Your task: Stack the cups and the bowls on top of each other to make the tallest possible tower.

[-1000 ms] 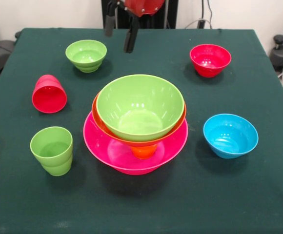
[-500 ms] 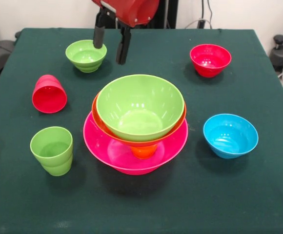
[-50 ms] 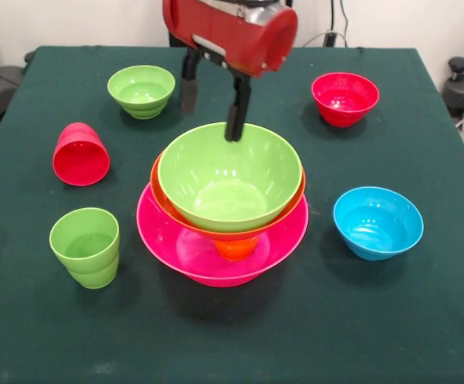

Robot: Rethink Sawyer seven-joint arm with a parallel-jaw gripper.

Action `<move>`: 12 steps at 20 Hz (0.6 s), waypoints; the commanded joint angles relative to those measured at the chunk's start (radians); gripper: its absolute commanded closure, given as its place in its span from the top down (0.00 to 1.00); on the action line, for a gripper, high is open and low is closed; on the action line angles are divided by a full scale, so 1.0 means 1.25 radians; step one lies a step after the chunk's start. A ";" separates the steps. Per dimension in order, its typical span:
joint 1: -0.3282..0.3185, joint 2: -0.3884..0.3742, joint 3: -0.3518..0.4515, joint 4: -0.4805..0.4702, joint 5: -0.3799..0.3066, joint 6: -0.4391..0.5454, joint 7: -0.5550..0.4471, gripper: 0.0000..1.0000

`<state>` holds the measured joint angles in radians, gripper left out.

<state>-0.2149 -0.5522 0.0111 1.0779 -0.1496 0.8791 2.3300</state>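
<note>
While the tower [image 3: 224, 210] of pink, orange and green bowls sits mid-table, the gripper [image 3: 212, 112] hangs open and empty just behind its far rim. Small green [image 3: 142, 90], red [image 3: 345, 98] and blue [image 3: 378, 222] bowls stand apart. Judging by this, the next step is picking one to add

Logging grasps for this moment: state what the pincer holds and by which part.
Nothing is held. The open pincer hangs empty over the far rim of the large glossy green plastic bowl.
</note>
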 commanded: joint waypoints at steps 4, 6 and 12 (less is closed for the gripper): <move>-0.058 -0.039 0.114 0.023 -0.008 0.096 -0.236 1.00; -0.074 -0.060 0.113 0.025 -0.004 0.125 -0.246 1.00; -0.090 -0.099 0.120 0.034 -0.005 0.162 -0.242 1.00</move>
<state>-0.2978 -0.6155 0.0715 1.0609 -0.1490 0.9273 2.2815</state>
